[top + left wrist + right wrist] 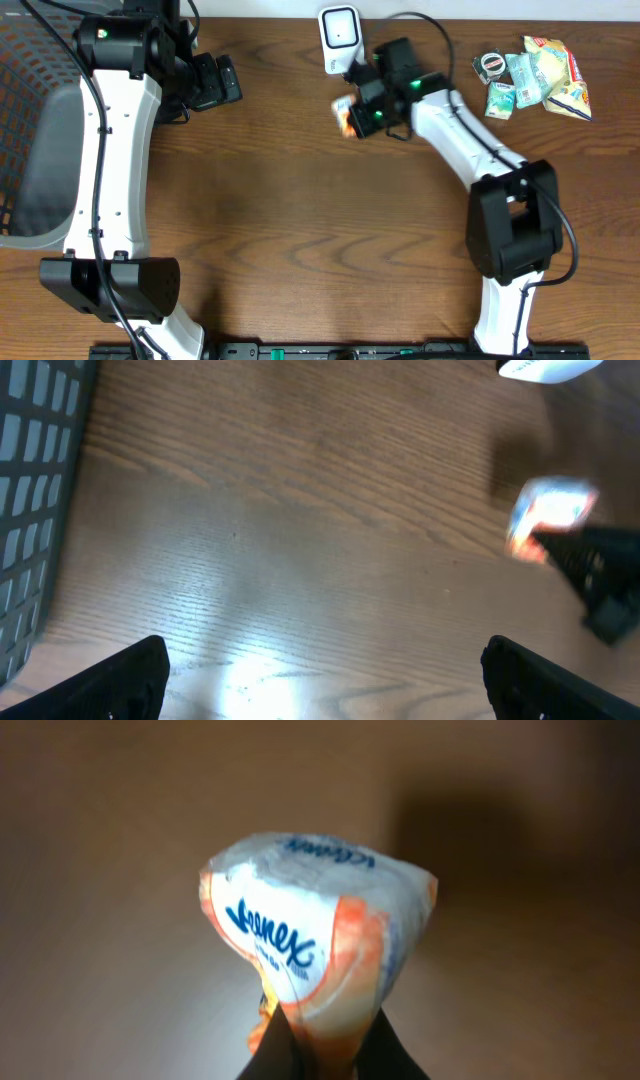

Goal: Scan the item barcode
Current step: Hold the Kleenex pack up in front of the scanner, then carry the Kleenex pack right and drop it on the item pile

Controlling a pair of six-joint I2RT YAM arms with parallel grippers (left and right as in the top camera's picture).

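Observation:
A white-and-orange Kleenex tissue pack [315, 930] fills the right wrist view, and my right gripper [325, 1040] is shut on its lower end. From overhead the pack [343, 115] hangs just in front of and below the white barcode scanner [339, 35] at the table's back edge, held by the right gripper [360, 113]. The left wrist view catches the pack [548, 515] at its right side, with the scanner's base [540, 368] above. My left gripper [225, 80] stands open and holds nothing, well to the left of the scanner, its fingers [130, 680] spread wide over bare wood.
A grey mesh basket [30, 120] sits at the left edge, also seen in the left wrist view as the basket [30, 510]. A pile of packaged items [535, 75] lies at the back right. The table is brown wood.

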